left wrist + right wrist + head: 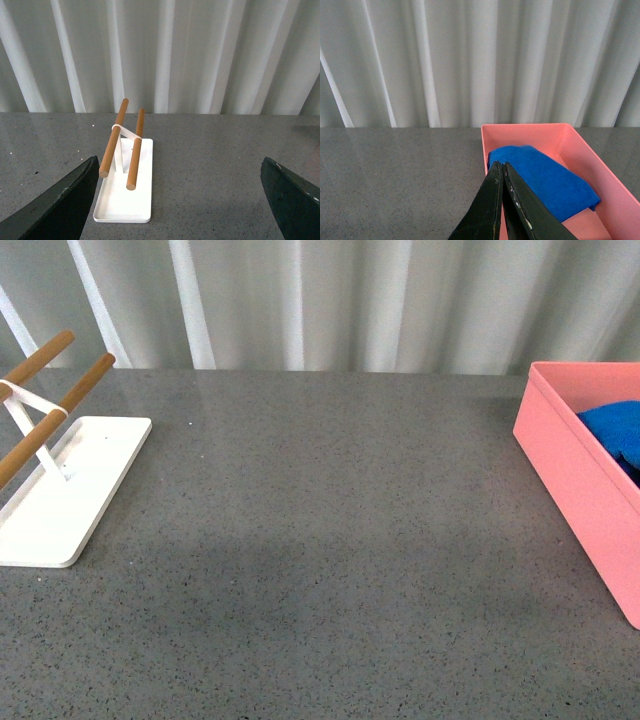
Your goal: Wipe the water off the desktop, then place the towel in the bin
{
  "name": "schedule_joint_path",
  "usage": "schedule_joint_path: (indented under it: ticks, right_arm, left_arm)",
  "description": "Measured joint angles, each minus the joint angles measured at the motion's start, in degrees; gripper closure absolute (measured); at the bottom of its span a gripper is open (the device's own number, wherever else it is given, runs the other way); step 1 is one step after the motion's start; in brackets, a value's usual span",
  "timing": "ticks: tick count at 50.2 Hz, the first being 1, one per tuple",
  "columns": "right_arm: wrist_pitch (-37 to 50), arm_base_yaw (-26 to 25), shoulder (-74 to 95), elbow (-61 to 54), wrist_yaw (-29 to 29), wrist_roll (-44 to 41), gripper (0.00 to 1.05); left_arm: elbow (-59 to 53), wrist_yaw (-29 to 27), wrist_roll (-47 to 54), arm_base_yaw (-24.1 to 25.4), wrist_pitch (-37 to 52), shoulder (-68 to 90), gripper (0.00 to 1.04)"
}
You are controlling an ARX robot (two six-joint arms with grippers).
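The blue towel (547,182) lies inside the pink bin (527,131); the front view shows the bin (570,475) at the table's right edge with the towel (615,428) inside it. The dark grey speckled desktop (320,520) shows no water I can make out. My right gripper (501,166) is shut with nothing between its fingers, held above the bin's near wall, short of the towel. My left gripper (180,172) is open, fingers (65,200) wide apart, above the desktop facing the rack. Neither arm shows in the front view.
A white rack base (60,490) with two wooden bars (60,405) stands at the left of the desktop; in the left wrist view the rack (125,187) is just ahead. A white corrugated wall (320,300) closes the back edge.
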Motion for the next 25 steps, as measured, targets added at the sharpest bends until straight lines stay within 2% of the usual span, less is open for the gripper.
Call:
schedule_joint_path:
  ticks: [15,20,25]
  right_arm:
    - [-4.6,0.0,-4.5,0.0,0.0,0.0,1.01]
    - [-13.7,0.0,-11.7,0.0,0.0,0.0,1.01]
    - [-14.3,0.0,-13.9,0.0,0.1,0.0,1.01]
  left_arm:
    - [0.0,0.0,0.0,0.0,0.0,0.0,0.07]
    - [0.0,0.0,0.0,0.0,0.0,0.0,0.07]
    - [0.0,0.0,0.0,0.0,0.0,0.0,0.07]
